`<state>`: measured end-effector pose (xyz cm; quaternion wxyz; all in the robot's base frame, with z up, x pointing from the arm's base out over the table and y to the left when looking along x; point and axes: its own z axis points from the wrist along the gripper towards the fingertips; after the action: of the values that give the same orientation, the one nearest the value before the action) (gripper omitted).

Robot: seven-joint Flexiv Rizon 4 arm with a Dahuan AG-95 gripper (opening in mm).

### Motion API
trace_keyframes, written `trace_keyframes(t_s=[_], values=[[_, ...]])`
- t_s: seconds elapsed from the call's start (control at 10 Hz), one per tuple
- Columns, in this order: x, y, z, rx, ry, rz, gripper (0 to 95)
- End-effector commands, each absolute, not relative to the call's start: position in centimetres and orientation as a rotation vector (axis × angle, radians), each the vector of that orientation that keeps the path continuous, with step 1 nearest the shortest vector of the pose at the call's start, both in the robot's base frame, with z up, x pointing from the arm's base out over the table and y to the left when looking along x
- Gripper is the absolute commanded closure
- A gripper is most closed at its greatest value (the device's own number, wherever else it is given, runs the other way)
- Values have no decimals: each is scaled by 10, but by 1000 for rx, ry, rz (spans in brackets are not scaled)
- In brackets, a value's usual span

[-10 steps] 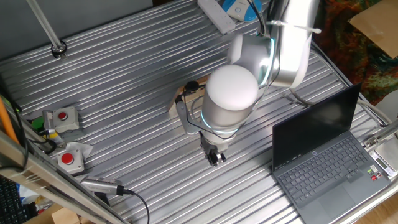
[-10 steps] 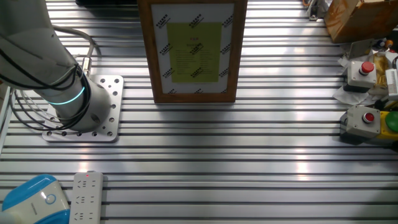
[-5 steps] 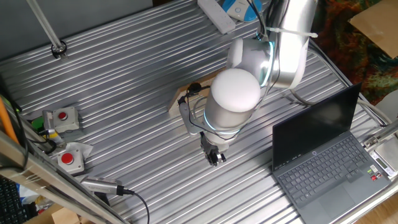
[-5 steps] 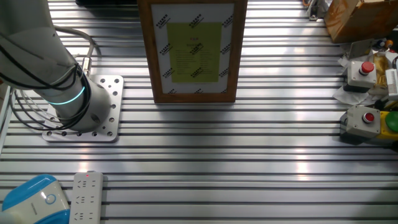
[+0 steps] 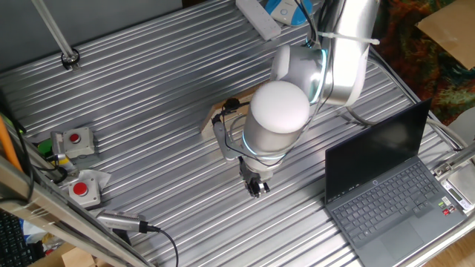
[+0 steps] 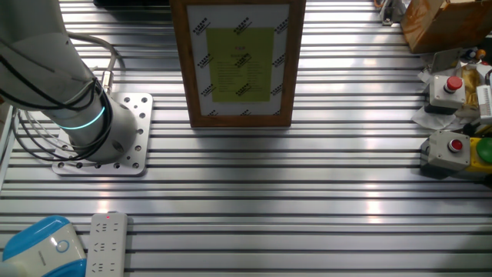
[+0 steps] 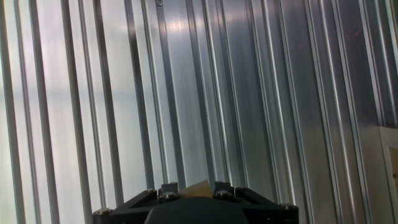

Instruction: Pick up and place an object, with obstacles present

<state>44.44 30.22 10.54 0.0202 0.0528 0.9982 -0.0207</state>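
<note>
In the hand view the black gripper (image 7: 189,194) body fills the bottom edge, and a small tan wedge, apparently the tiny wooden cube (image 7: 198,188), shows between its two finger mounts, so the tool looks clenched on it, though the fingertips themselves are out of sight; beyond it runs only the ribbed metal table (image 7: 186,93), with a pale edge at the far right too cropped to identify; in one fixed view the gripper (image 5: 256,187) points down well above the table (image 5: 148,96), hanging under the arm's white rounded wrist (image 5: 279,107), and the cube cannot be made out there; just behind the arm a light-wood piece (image 5: 214,119) peeks out, mostly hidden, so I cannot tell which obstacle it is; to the right stands an open black laptop (image 5: 386,185); to the left lie two red-button boxes (image 5: 74,141); in the other fixed view the arm's base (image 6: 84,127) sits left of a wood-framed panel (image 6: 238,61), and the gripper is not seen.
</note>
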Motion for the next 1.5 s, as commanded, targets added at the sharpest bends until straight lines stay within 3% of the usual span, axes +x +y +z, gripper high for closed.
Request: trace_keyframes(t_s=[0.1,1.5], values=[[444,301,106,159,3130,-34,950],[444,301,106,249,3176,-54,950]])
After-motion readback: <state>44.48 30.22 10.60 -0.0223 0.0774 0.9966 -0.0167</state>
